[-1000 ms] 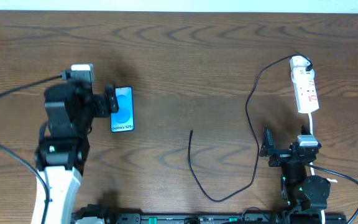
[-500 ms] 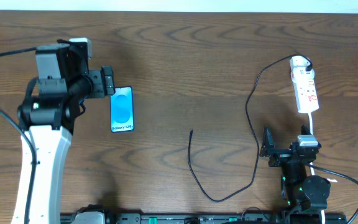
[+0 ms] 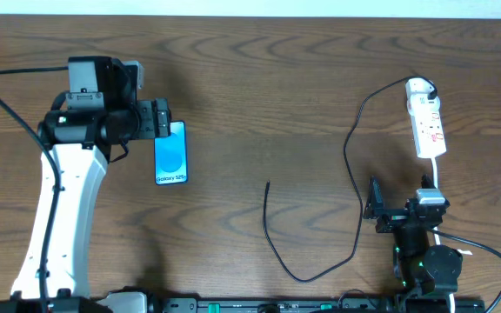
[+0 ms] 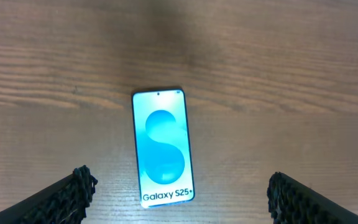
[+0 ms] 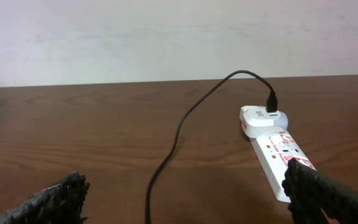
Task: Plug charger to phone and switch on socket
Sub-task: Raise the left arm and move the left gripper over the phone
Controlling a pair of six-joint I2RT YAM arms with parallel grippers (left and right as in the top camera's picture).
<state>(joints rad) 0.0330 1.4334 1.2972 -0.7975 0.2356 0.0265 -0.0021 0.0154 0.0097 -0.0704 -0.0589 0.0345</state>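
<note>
We log a dark wood-grain table (image 3: 259, 96). Flat on it lie the phone (image 3: 170, 153) at left with its screen lit and facing up, and the socket (image 3: 426, 119) at far right, its white cord (image 3: 436, 174) trailing nearward. The charger (image 3: 347, 152) loops from the socket's far end, its free tip near centre.

The phone (image 3: 170, 161) lies flat at left centre, its blue screen lit. The thin black charger (image 3: 346, 149) loops at the right, tip free mid-frame, other end plugged into the white socket (image 3: 427, 122) at the upper right.
</note>
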